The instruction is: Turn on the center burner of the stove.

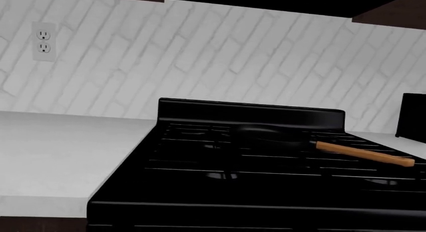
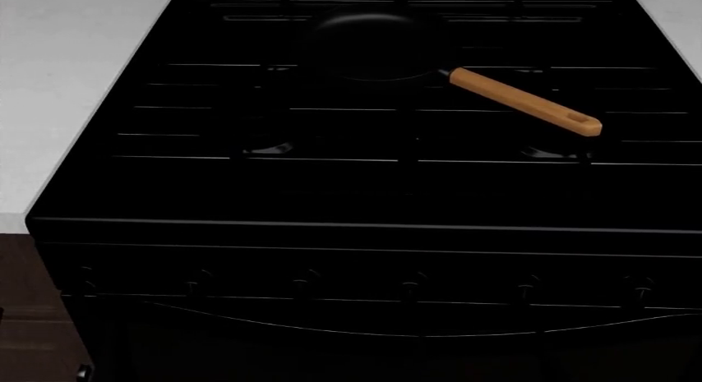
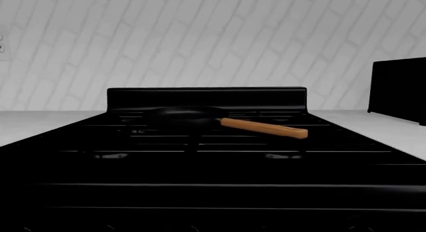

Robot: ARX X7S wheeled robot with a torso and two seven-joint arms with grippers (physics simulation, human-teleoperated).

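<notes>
The glossy black stove [image 2: 362,193] fills the head view, with thin grate bars on top and six small knobs [image 2: 412,285] in a row along its front panel. A black frying pan [image 2: 367,45] with a wooden handle [image 2: 524,101] sits on the rear middle of the grates. The stove also shows in the left wrist view [image 1: 253,162] and the right wrist view [image 3: 206,157], with the pan [image 3: 183,116] on it. Neither gripper shows in any view.
White countertop [image 2: 66,78] lies left of the stove, and a strip of it at the right [image 2: 675,8]. Dark wooden cabinet front [image 2: 28,316] is at lower left. White brick wall with an outlet [image 1: 43,41] behind. A black appliance [image 3: 398,90] stands on the right counter.
</notes>
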